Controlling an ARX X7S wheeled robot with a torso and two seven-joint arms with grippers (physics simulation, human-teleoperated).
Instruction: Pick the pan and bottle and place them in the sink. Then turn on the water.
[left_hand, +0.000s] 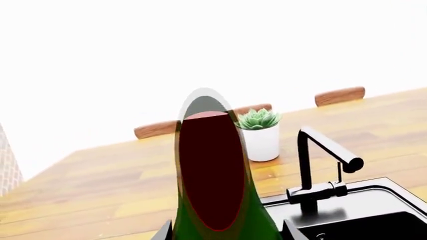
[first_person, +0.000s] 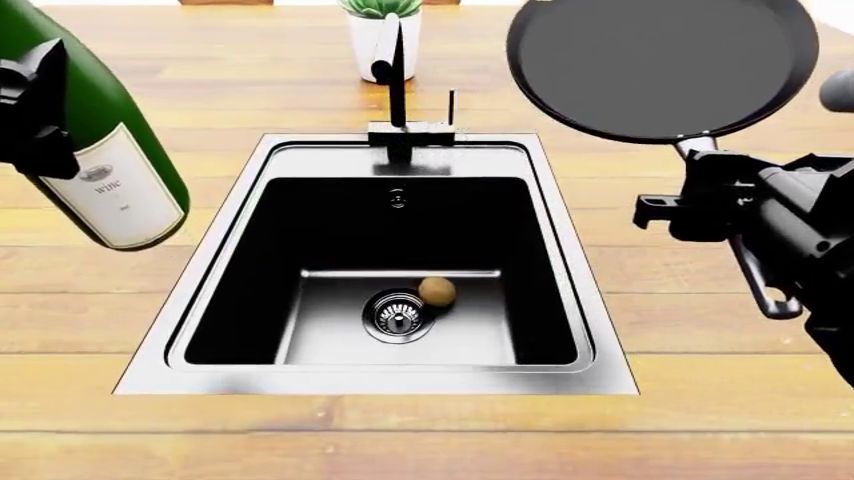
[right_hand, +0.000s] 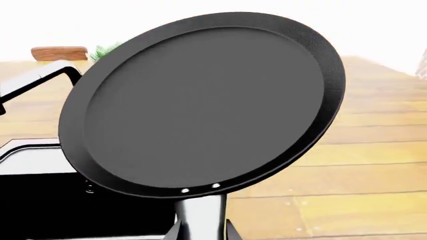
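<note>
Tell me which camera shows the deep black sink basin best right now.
The head view: the deep black sink basin with its steel rim shows whole from above, with its round metal drain and small brown ball. The left wrist view catches only one corner; the right wrist view only an edge behind the flat black frying pan.

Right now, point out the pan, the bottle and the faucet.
pan (first_person: 661, 65), head view, middle of its black cooking surface.
bottle (first_person: 114, 190), head view, on its cream label.
faucet (left_hand: 325, 145), left wrist view, on its angled spout.
</note>
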